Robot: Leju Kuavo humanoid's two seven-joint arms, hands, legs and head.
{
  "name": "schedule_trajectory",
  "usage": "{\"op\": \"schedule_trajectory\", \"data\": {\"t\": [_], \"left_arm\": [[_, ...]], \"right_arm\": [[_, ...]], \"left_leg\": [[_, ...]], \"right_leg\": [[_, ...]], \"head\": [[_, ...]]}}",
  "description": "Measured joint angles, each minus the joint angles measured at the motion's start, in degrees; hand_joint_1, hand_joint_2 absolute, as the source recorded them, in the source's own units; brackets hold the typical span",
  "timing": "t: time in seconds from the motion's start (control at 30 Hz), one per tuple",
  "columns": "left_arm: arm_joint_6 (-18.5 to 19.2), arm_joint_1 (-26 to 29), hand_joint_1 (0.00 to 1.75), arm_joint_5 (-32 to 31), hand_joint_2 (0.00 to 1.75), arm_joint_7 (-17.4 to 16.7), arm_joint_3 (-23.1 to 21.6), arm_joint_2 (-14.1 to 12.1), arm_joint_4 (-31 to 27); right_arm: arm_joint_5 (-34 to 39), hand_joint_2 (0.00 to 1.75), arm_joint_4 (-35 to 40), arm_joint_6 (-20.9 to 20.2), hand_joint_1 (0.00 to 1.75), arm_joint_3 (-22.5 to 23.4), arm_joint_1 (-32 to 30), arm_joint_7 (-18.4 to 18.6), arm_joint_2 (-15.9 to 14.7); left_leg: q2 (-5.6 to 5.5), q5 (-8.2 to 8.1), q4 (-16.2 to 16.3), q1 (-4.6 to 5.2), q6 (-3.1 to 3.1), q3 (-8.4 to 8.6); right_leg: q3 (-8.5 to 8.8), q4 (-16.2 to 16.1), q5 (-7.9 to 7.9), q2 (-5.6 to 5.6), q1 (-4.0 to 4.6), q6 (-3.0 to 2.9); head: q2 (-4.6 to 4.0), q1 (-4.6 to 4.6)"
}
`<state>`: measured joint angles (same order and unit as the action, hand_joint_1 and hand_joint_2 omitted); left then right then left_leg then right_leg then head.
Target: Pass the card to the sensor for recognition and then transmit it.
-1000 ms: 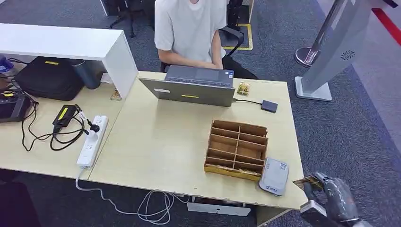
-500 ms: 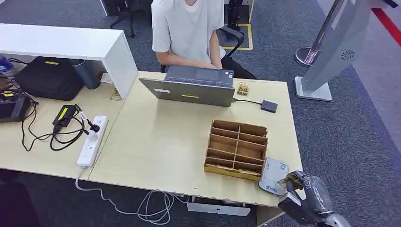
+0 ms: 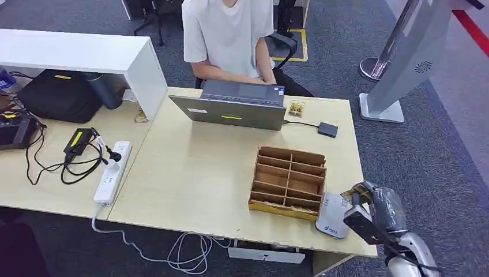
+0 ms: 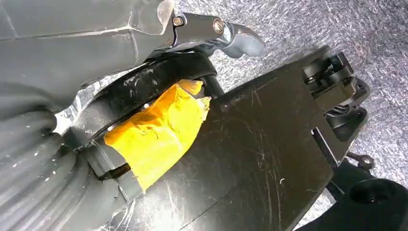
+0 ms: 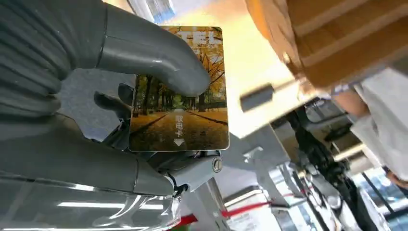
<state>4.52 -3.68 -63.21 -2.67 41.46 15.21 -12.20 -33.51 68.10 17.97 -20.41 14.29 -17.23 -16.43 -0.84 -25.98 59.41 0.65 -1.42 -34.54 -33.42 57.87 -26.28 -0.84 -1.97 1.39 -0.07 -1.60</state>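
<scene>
Card [image 5: 179,91] first: it sits pinched in the right hand [image 3: 377,209] at the near right corner of the table [image 3: 196,173], its autumn-tree face clear in the right wrist view, the thick thumb [image 5: 149,55] pressed across its upper part and darker fingers behind it.

Going left to right: a power strip [image 3: 112,171] and tangled cables lie on the left desk; a laptop [image 3: 233,105] stands at the far edge with a person [image 3: 228,34] seated behind it; a wooden divided organizer [image 3: 289,182] sits right of centre; just beside its near right corner lies the grey sensor [image 3: 334,214]. The right hand hovers at the sensor's right edge, the card reaching over it.

I judge the recognition step to be over: the card has passed over the reader, though whether it touched cannot be told. The next move likely calls for carrying the card to the person and handing it on.

The left hand [image 4: 72,144] hangs toward the floor; how its fingers stand cannot be told.
</scene>
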Motion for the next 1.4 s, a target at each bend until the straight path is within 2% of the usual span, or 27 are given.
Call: {"op": "schedule_trajectory", "data": {"t": [0.17, 0.3, 0.53, 0.6, 0.63, 0.67, 0.73, 0.8, 1.07, 1.1, 1.4], "left_arm": [[0.2, -0.1, 0.0, -0.8, 1.75, -0.2, 0.0, 0.0, 0.0], [0.5, -0.3, 0.0, -2.0, 1.75, -0.5, 0.0, 0.0, 0.0], [0.6, -0.3, 0.0, -2.2, 1.75, -0.7, 0.0, 0.0, 0.0], [0.8, -0.4, 0.0, -2.7, 1.75, -0.9, 0.0, 0.0, 0.0], [1.0, -0.5, 0.0, -3.2, 1.75, -1.0, 0.0, 0.0, 0.0], [1.3, -0.6, 0.0, -4.1, 1.75, -1.2, 0.0, 0.0, 0.0], [2.5, -1.0, 0.0, -6.4, 1.75, -2.0, -0.7, 0.0, 0.0], [3.1, -1.3, 0.0, -7.9, 1.75, -2.3, -1.6, -0.1, 0.0], [3.3, -1.4, 0.0, -8.5, 1.75, -2.8, -2.4, -0.2, 0.0], [3.3, -1.5, 0.0, -8.5, 1.75, -2.8, -2.4, -0.2, 0.0], [4.1, -1.6, 0.0, -8.4, 1.75, -1.9, -2.6, -0.2, 0.0]], "right_arm": [[2.4, 1.75, 1.1, -1.7, 1.75, 0.0, 7.5, 1.7, -1.0], [2.3, 1.75, 0.5, -2.3, 1.75, -0.8, 13.5, 3.3, -0.4], [2.1, 1.75, 0.1, -2.2, 1.75, -1.0, 14.5, 3.7, 0.0], [1.6, 1.75, -0.7, -1.8, 1.75, -1.6, 16.5, 4.5, 0.8], [1.0, 1.75, -2.1, -0.9, 1.75, -2.7, 18.3, 5.5, 1.8], [-0.4, 1.75, -4.9, 1.0, 1.75, -4.3, 21.7, 6.9, 4.1], [-6.3, 1.75, -16.1, 4.9, 1.75, -9.5, 29.5, 11.5, 11.2], [-10.3, 1.75, -27.7, 4.7, 1.75, -13.8, 35.4, 15.6, 17.6], [-10.5, 1.75, -35.4, 4.6, 1.75, -16.1, 38.8, 16.4, 21.8], [-10.3, 1.75, -35.8, 4.6, 0.0, -16.1, 38.8, 16.3, 22.0], [-9.1, 1.75, -37.5, 4.6, 0.0, -16.3, 38.9, 14.3, 23.1]], "left_leg": [[0.1, 0.06, 0.0, 0.0, -0.06, 0.02], [0.1, 0.12, 0.0, -0.01, -0.03, -0.04], [0.11, 0.13, 0.0, -0.01, -0.02, -0.04], [0.16, 0.14, 0.0, -0.02, 0.0, -0.03], [0.17, 0.16, 0.0, -0.03, 0.03, 0.0], [0.2, 0.21, 0.0, -0.07, 0.09, -0.01], [0.16, 0.32, 0.0, -0.17, 0.2, -0.03], [0.04, 0.41, 0.0, -0.19, 0.21, -0.09], [0.06, 0.4, 0.0, -0.18, 0.21, -0.11], [0.06, 0.4, 0.0, -0.18, 0.21, -0.1], [0.05, 0.43, 0.0, -0.18, 0.25, -0.1]], "right_leg": [[-0.01, 0.0, 0.08, 0.09, 0.01, 0.03], [-0.01, 0.0, 0.14, 0.1, 0.02, 0.0], [-0.02, 0.1, 0.14, 0.11, 0.02, 0.0], [-0.03, 0.1, 0.16, 0.16, 0.02, -0.02], [-0.04, 0.1, 0.17, 0.18, 0.03, -0.04], [-0.07, 0.1, 0.2, 0.22, 0.07, -0.1], [-0.13, 0.1, 0.26, 0.18, 0.14, -0.19], [-0.14, 0.1, 0.27, 0.07, 0.15, -0.2], [-0.16, 0.1, 0.3, 0.09, 0.15, -0.2], [-0.16, 0.1, 0.3, 0.09, 0.15, -0.2], [-0.18, 0.1, 0.32, 0.09, 0.15, -0.22]], "head": [[0.0, 0.02], [0.0, 0.02], [0.0, 0.02], [0.0, -0.02], [0.0, 0.0], [0.0, 0.0], [0.0, -0.02], [0.0, 0.02], [0.0, 0.02], [0.0, 0.0], [0.0, 0.02]]}}
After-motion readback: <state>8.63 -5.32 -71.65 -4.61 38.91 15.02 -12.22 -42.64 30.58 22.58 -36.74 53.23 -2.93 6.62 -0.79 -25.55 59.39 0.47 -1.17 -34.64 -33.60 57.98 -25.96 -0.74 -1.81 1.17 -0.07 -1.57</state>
